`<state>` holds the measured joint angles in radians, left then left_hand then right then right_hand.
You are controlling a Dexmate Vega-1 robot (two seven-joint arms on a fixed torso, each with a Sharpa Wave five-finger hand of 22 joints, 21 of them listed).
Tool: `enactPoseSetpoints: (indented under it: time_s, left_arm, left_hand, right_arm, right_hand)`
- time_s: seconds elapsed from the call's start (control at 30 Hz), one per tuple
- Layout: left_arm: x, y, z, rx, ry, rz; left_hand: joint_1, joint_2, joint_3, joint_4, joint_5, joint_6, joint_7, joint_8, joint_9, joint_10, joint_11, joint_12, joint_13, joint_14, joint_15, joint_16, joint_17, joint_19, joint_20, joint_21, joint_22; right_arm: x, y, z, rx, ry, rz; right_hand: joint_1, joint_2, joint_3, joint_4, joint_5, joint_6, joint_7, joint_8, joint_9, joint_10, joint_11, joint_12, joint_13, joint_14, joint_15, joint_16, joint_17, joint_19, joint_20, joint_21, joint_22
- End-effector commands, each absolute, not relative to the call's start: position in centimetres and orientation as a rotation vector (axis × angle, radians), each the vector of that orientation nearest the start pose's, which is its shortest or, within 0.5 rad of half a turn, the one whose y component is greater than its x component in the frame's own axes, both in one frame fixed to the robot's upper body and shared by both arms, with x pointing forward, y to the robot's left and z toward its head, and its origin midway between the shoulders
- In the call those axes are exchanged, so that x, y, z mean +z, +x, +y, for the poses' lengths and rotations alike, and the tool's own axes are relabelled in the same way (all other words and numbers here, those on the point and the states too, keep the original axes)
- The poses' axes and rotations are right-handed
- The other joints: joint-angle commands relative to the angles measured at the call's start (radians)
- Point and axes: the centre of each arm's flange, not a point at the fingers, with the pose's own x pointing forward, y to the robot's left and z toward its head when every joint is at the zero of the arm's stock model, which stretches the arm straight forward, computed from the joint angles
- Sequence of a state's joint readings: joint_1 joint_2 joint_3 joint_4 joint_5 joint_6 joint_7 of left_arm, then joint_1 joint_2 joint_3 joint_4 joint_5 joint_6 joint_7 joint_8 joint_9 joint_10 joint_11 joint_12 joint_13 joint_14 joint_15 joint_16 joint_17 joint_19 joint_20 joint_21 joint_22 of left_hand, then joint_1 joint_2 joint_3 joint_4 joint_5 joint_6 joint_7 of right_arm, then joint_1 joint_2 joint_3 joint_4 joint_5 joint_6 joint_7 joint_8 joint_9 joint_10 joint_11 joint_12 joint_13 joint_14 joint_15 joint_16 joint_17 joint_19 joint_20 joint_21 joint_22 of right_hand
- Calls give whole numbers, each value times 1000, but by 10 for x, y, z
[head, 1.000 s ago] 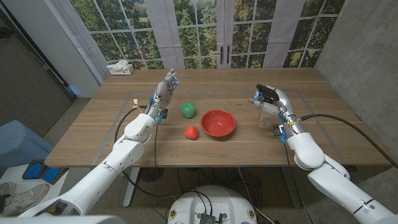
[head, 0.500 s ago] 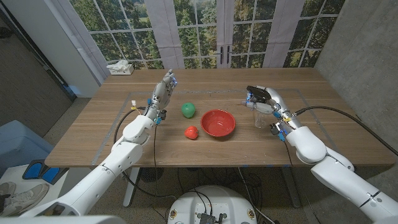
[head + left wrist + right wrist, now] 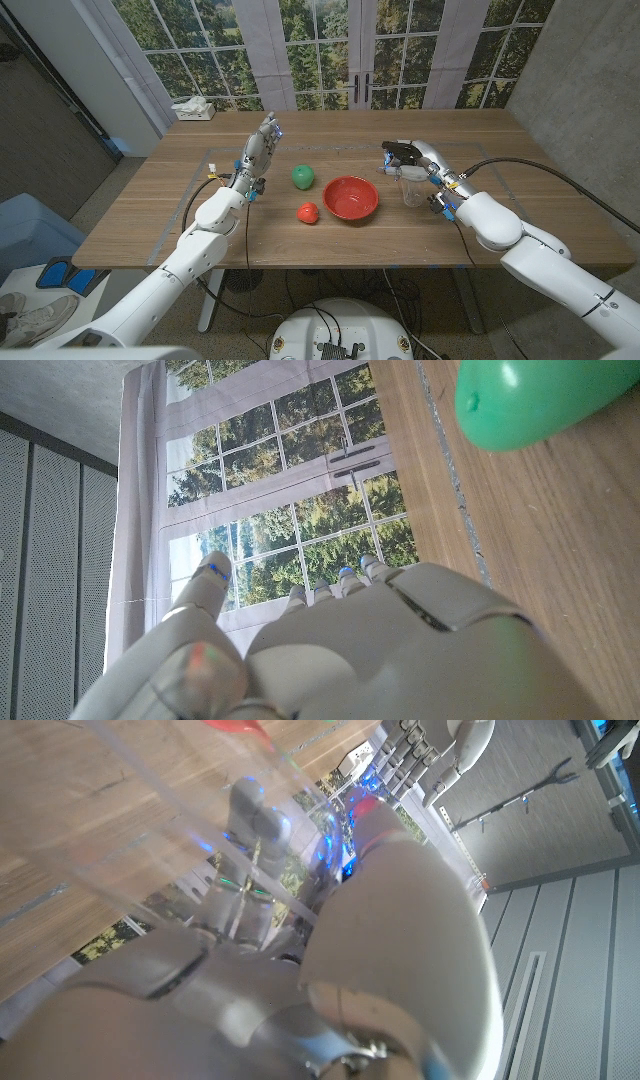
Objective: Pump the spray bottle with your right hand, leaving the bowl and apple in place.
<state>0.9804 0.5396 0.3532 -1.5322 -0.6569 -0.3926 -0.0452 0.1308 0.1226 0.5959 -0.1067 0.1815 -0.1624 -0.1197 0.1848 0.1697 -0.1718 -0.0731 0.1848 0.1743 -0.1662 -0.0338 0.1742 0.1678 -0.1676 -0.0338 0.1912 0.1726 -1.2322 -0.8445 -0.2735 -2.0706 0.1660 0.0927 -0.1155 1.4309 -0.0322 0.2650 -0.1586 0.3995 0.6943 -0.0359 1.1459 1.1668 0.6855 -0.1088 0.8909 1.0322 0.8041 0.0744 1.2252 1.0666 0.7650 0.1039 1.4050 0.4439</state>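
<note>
Right hand (image 3: 415, 160) is wrapped around the clear spray bottle (image 3: 412, 188). The bottle is just right of the red bowl (image 3: 350, 198); from the head view I can't tell if its base is down on the table (image 3: 140, 215).

Left hand (image 3: 258, 150) is up on edge near the far left, fingers apart, holding nothing.

Risks:
- the bottle looks light and see-through, so an off-axis squeeze could tip it or swing it into the bowl
- the bowl is close, so a nudge could shift it toward the red apple (image 3: 308, 212)
- the green fruit (image 3: 303, 176) is further off, lower risk
</note>
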Motion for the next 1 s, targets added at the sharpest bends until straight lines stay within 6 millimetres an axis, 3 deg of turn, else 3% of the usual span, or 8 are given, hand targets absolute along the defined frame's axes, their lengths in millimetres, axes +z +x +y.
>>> enactPoseSetpoints:
  time_s: [0.03, 1.0]
  left_arm:
    - [-22, 596, 257, -330, -71, -746]
    - [-20, 605, 256, -336, -77, -739]
  left_hand:
    - [3, 32, -1, -1, -2, 4, -3, 2, 3, -107, -6, 3, 2, -162, -87, 3, 1, -35, -98, 4, 3]
    - [3, 33, -5, -4, -2, 5, -3, 2, 3, -106, -5, 4, 2, -161, -87, 3, 1, -34, -98, 4, 3]
  right_arm:
    - [-9, 492, -207, 357, -702, -699]
    - [14, 508, -197, 446, -893, -488]
  right_hand:
    - [72, 62, -6, 0, 0, -1, 1, 7, 9, -6, -2, 2, -1, 162, -283, 365, 190, 221, -329, 7, 51]
    - [75, 63, -13, 1, 1, -10, 6, 21, 19, -12, 2, 11, 6, 155, -282, 365, 190, 215, -329, 7, 50]
